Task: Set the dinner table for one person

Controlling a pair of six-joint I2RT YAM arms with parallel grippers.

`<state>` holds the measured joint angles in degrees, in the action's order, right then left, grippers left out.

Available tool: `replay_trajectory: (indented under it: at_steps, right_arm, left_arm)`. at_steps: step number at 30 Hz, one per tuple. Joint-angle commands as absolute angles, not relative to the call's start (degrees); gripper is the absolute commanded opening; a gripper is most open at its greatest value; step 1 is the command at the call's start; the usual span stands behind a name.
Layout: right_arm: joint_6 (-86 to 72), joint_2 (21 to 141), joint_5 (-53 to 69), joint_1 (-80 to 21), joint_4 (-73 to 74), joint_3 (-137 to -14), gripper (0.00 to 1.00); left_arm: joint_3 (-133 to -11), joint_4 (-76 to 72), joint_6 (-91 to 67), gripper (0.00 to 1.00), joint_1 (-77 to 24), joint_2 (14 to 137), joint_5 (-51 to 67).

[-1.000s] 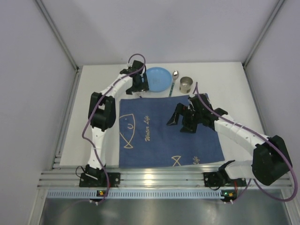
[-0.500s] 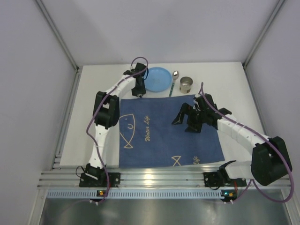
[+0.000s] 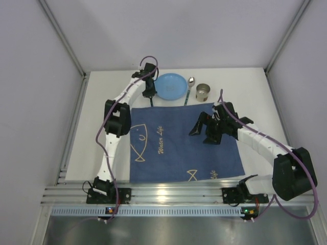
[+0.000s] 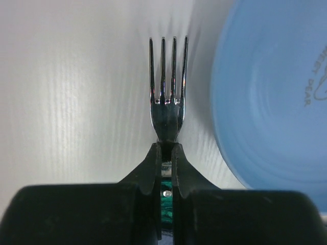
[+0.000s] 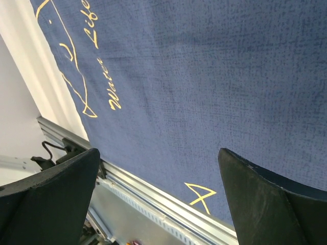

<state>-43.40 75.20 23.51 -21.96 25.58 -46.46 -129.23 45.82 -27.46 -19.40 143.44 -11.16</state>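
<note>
Clamping the left gripper shut on the neck of the fork, after gaping wide a second ago. Seemingly lying flat on the bare table, tines pointing away, just beside the plate, beyond the cloth. Holding the right gripper spread and empty above the cloth, barely moved. Means a grasp made; probably calls for lifting and carrying onto the cloth.

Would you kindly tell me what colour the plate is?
Light blue; the plate shows best, whole, in the top external view.
</note>
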Motion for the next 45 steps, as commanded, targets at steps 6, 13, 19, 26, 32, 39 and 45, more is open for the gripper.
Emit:
replay_trajectory:
  at_steps: [6, 13, 19, 26, 32, 39, 45]
  right_arm:
    - [-41.3, 76.9, 24.8, -21.5, 25.8, -46.7, 1.00]
    - [-40.2, 77.6, 24.6, -21.4, 25.6, -48.1, 1.00]
    - [-38.3, 78.6, 24.0, -20.6, 26.5, -53.3, 1.00]
    - [-34.3, 83.3, 22.4, -20.0, 31.1, -64.5, 1.00]
    - [-33.0, 83.1, 22.9, -19.0, 32.5, -65.8, 1.00]
    - [-32.7, 81.3, 23.0, -17.6, 32.5, -64.1, 1.00]
    - [-32.3, 83.8, 22.6, -16.6, 32.6, -68.9, 1.00]
  left_arm:
    - [-142.5, 37.8, -25.1, 0.00, -13.5, 134.4, -8.2]
    - [-135.2, 37.5, -18.0, 0.00, -13.9, 120.4, -6.9]
    - [-108.1, 39.2, -16.4, 0.00, -15.8, 105.0, -2.8]
    - [-71.1, 32.8, -23.0, 0.00, -21.9, 87.4, -0.3]
    - [-61.1, 30.6, -27.3, 0.00, -24.9, 85.2, 5.0]
    - [-56.5, 29.2, -33.0, 0.00, -26.4, 86.9, 1.2]
    - [-55.5, 30.6, -35.2, 0.42, -26.7, 85.3, -1.3]
